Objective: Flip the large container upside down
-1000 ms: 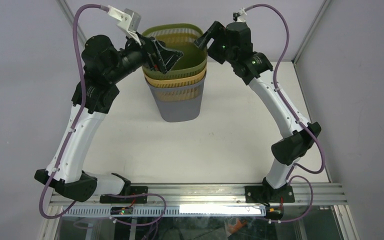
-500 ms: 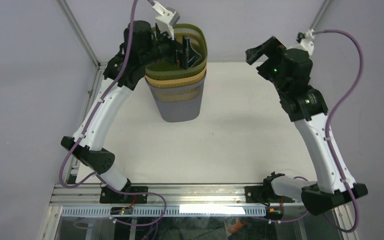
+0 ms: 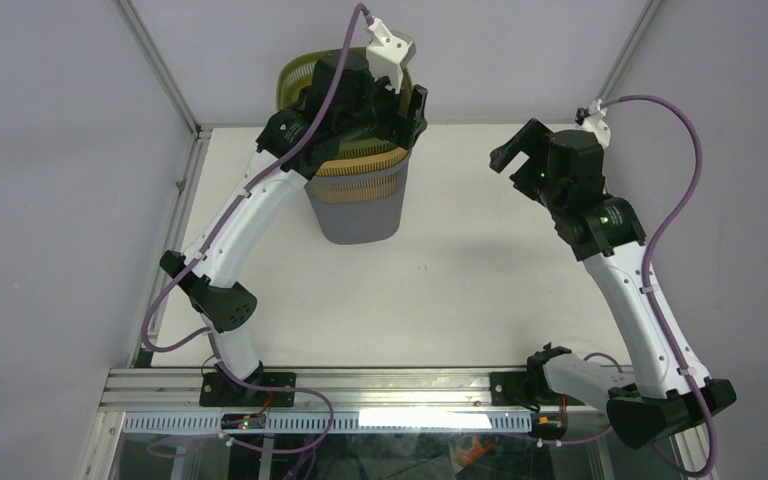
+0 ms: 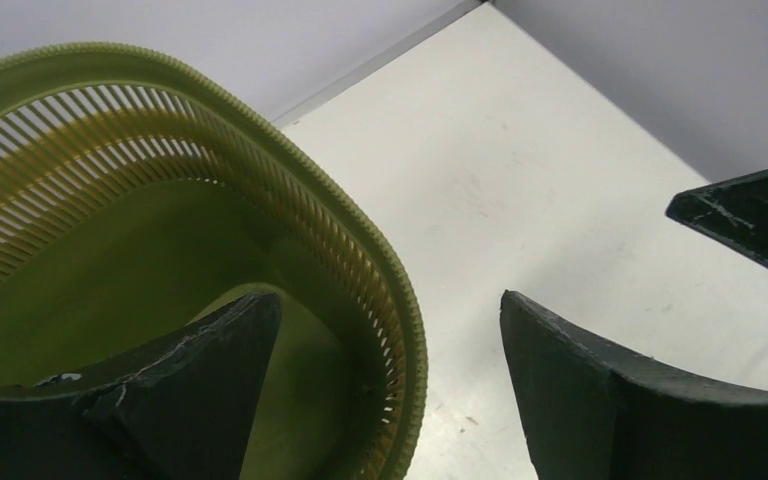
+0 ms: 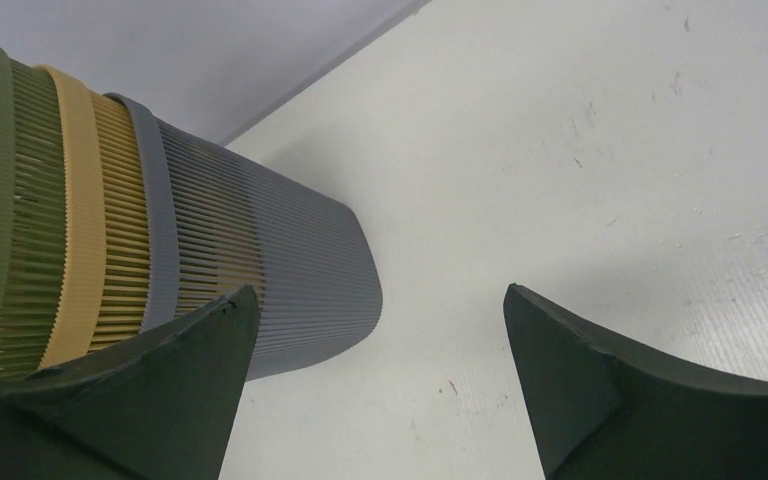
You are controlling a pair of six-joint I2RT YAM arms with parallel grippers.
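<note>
As I looked down from above the arm bases, the left gripper (image 3: 390,100) hung over the rim of the green basket (image 3: 295,75), which I took to be the large container. It sat nested in a yellow basket (image 3: 360,165), and that one in a grey basket (image 3: 360,212). The whole stack stood upright on the table (image 3: 440,290), directly beneath that gripper. The right gripper (image 3: 518,142) was well apart from the stack, jaws spread and empty.

From the left wrist, the fingers (image 4: 190,380) were apart, with the green rim (image 4: 360,250) running between them. One finger was down inside the basket and the other outside, over bare table, with a gap showing between it and the rim. Nothing was clamped yet.

From the right wrist, the stack lay ahead of the wide-open jaws and off toward the left finger, with the grey wall nearest. Only table and the bottom end of the grey basket showed between the fingers.

The basket looked to me like thin slatted plastic: light, springy, and rather smooth. I judged the solid rim band the stiffest place to pinch, taken deep with one finger inside and one out, since the slats would likely flex. Once tipped, it might slip in the grip. The nested baskets might also cling to it and lift along.
</note>
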